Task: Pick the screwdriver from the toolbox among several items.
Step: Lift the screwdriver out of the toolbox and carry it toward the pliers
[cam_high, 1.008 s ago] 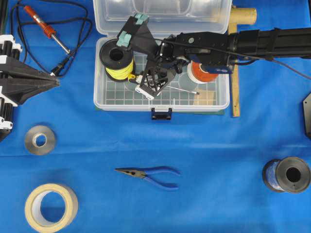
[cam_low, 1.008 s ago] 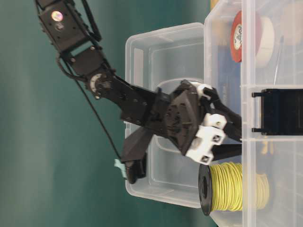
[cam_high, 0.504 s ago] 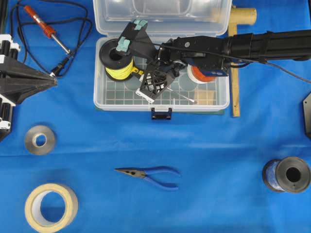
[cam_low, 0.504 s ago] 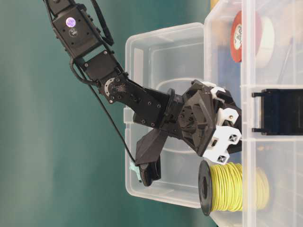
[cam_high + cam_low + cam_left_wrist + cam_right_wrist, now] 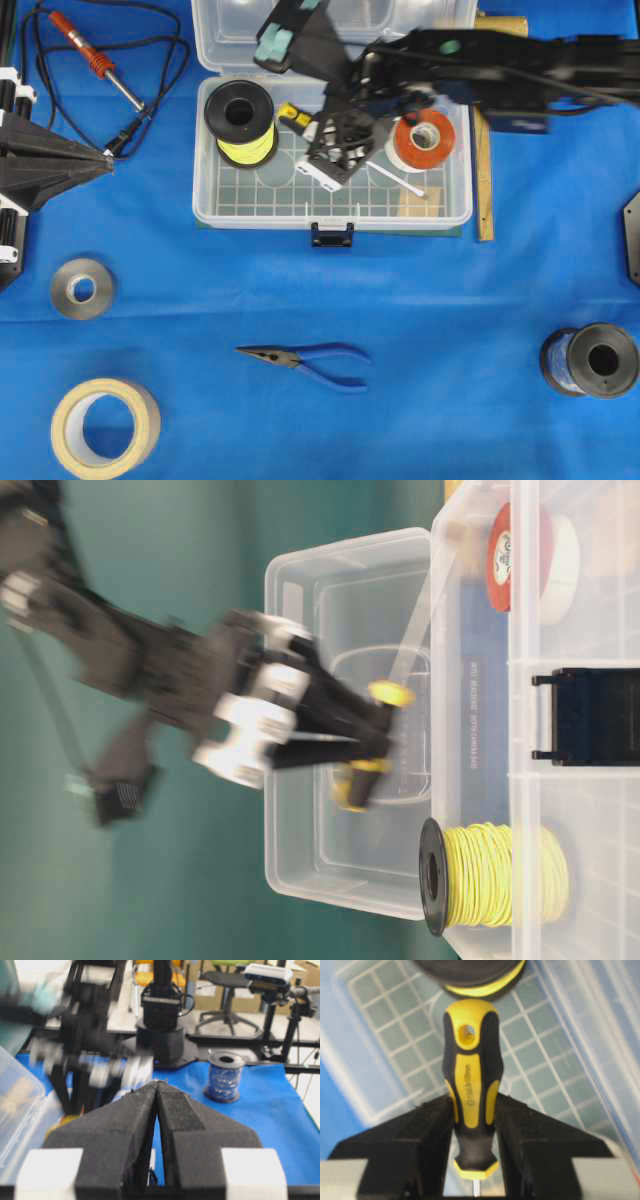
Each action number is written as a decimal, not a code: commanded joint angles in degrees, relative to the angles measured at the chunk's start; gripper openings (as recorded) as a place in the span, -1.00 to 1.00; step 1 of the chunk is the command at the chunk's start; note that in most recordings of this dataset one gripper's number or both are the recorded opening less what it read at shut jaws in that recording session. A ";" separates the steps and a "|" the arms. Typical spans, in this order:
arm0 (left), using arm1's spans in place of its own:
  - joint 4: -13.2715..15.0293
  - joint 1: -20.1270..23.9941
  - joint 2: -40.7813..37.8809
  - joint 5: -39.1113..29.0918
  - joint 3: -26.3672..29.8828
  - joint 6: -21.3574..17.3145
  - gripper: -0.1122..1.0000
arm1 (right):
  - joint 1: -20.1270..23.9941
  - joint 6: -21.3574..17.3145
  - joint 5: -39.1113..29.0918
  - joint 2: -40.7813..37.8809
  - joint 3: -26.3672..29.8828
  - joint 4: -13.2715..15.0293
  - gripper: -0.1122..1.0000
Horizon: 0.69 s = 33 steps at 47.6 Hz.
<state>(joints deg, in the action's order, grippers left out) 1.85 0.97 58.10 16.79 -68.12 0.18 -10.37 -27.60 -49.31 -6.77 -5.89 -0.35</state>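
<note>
Blue cloth, and upper-middle the right gripper (image 5: 472, 1130) is clamped on the screwdriver (image 5: 469, 1085) handle, probably to clear the toolbox (image 5: 330, 215); left gripper (image 5: 157, 1105) pinched together.

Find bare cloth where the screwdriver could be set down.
Free: the cloth between toolbox latch and pliers, and between pliers and blue spool. Crowded: the left edge, with soldering iron, metal ring and tape.

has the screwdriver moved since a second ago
Yes. The screwdriver, clamped in the right gripper, has come up off the gridded floor of the toolbox; in the table-level view its handle now hangs clear of the box rim.
</note>
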 commanded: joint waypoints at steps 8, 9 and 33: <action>0.09 0.88 -0.18 0.00 0.53 -0.09 -0.79 | 9.40 0.00 0.70 6.15 1.58 0.00 -0.35; 0.09 0.88 -0.18 0.00 0.44 0.00 -0.79 | 10.28 0.00 1.14 5.89 1.67 0.00 -0.35; 0.00 2.37 0.53 0.00 0.35 -0.18 -0.79 | 22.06 -1.23 4.83 -13.89 8.96 1.49 -0.35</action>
<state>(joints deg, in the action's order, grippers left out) 1.85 2.81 58.80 16.52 -68.29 0.09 11.25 -28.65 -45.18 -19.78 0.88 1.05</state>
